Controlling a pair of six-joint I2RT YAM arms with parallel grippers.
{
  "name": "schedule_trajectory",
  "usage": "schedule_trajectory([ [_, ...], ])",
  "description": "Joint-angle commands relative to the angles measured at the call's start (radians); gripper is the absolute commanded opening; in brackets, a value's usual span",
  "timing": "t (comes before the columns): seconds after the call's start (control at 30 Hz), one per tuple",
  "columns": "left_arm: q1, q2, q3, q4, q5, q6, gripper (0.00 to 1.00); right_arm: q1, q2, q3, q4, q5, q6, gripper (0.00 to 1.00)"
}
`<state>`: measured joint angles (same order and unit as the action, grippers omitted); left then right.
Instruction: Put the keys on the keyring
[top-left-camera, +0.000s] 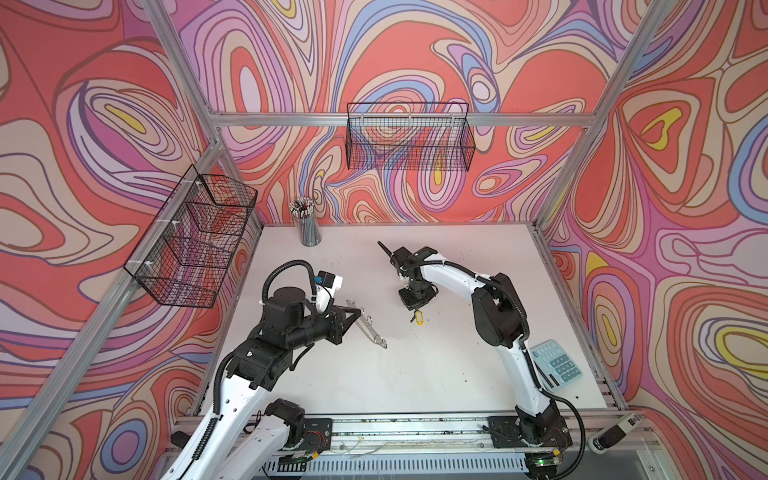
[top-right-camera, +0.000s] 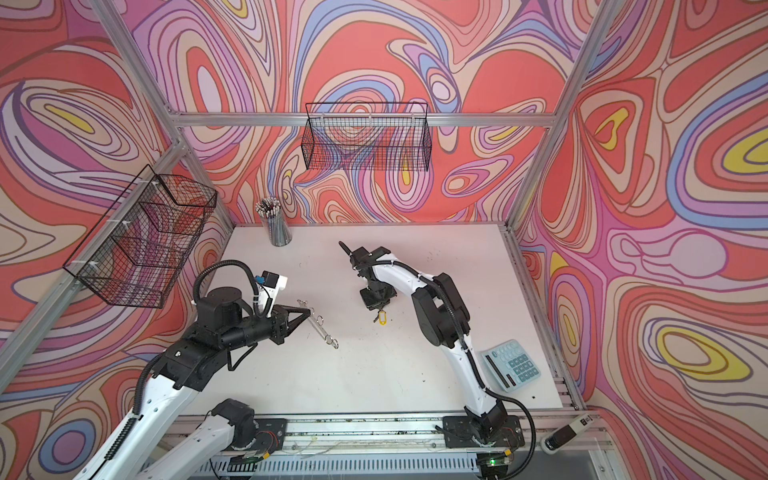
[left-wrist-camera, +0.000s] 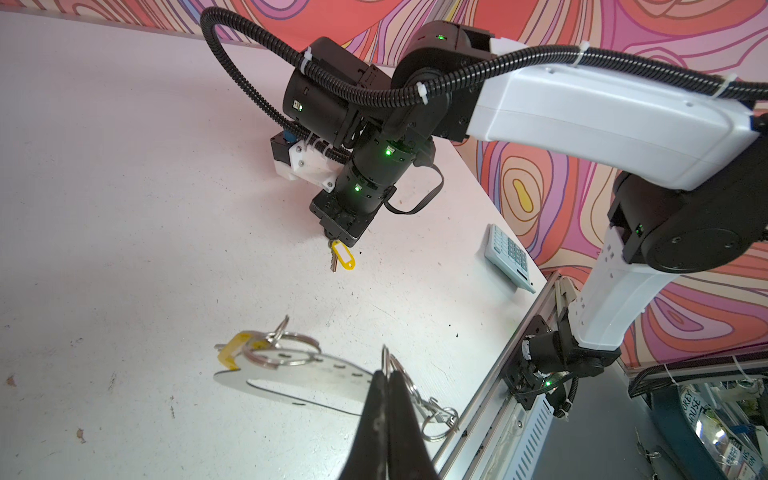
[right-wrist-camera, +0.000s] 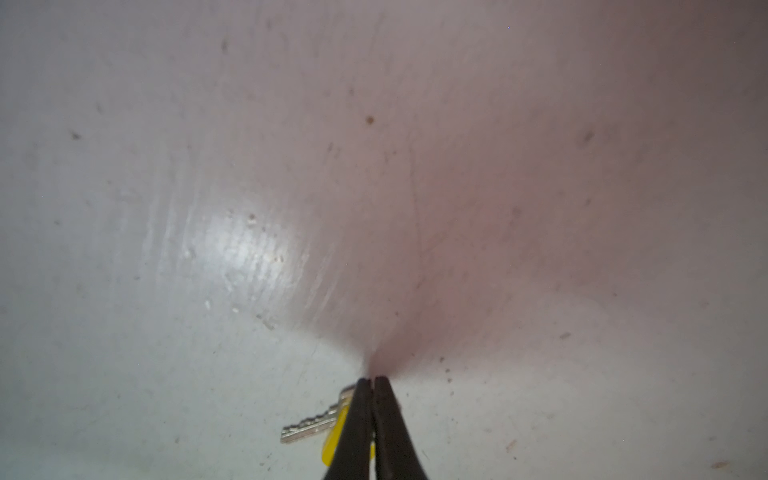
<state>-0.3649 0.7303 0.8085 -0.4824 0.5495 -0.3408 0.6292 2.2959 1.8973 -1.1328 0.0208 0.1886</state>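
1. the left claw (left-wrist-camera: 388, 376) is clamped shut on one long edge of the flat silvery-grey metal keyring plate (left-wrist-camera: 307, 376), among its small wire rings, and seems to hold it clear of the white table (left-wrist-camera: 124, 208).
2. the right claw (left-wrist-camera: 336, 237) is pinched shut on a small silver key with a yellow oblong plastic tag (left-wrist-camera: 343, 257), which lies about flat at table level, blade pointing out sideways.
3. a second yellow tag (left-wrist-camera: 233, 350) appears to hang from rings at one end of the plate.
4. the held key lies to the right of the plate, well apart. in both top views the plate's long axis runs diagonally, far-left to near-right, so the right arm likely carries the key leftward to a free ring.
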Motion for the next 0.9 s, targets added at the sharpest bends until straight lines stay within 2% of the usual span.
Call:
schedule_trajectory([
  [0.0,0.007,0.003,-0.004,0.026,-0.001,0.000,0.00,-0.004,-0.097,-0.088,0.105,0.005,0.022,0.00],
  [0.1,0.007,0.001,-0.005,0.031,-0.025,-0.006,0.00,-0.003,-0.177,-0.216,0.248,0.005,0.056,0.00],
  [0.37,-0.013,0.001,-0.010,0.104,-0.051,-0.120,0.00,-0.003,-0.376,-0.581,0.705,0.056,0.167,0.00],
  [0.7,-0.052,-0.003,-0.019,0.171,-0.034,-0.142,0.00,0.012,-0.455,-0.910,1.225,0.170,0.238,0.00],
  [0.87,-0.079,0.019,-0.013,0.189,-0.031,-0.141,0.00,0.036,-0.450,-0.998,1.396,0.245,0.245,0.00],
])
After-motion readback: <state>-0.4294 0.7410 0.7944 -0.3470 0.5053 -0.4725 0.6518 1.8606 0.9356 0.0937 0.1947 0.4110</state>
